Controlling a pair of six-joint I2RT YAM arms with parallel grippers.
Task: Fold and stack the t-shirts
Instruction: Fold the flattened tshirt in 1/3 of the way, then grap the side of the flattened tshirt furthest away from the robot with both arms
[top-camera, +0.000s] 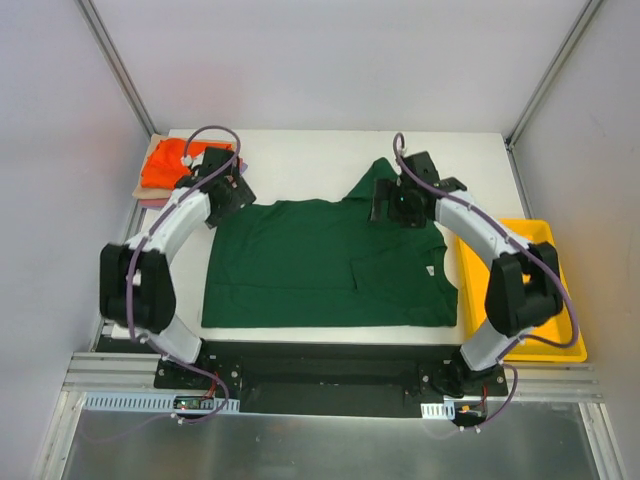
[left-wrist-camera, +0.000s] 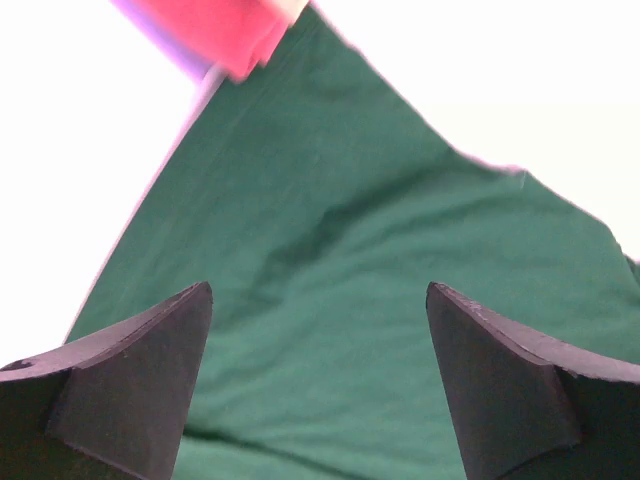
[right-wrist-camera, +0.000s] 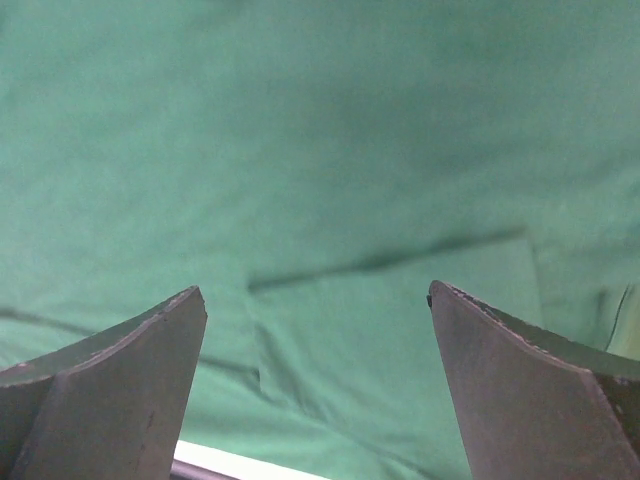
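Note:
The dark green t-shirt (top-camera: 325, 265) lies spread flat on the white table, one sleeve peak pointing to the back. It partly fills the left wrist view (left-wrist-camera: 330, 300) and fills the right wrist view (right-wrist-camera: 320, 170). A folded orange t-shirt (top-camera: 167, 163) lies on a tan and a pink one at the back left; its corner shows in the left wrist view (left-wrist-camera: 220, 30). My left gripper (top-camera: 232, 190) is open over the shirt's back left corner (left-wrist-camera: 318, 290). My right gripper (top-camera: 395, 205) is open over the shirt's back right part (right-wrist-camera: 318, 295). Both are empty.
A yellow plastic tray (top-camera: 530, 290) stands at the right edge of the table. Grey walls close the left, right and back sides. A black rail (top-camera: 320, 385) runs along the near edge by the arm bases.

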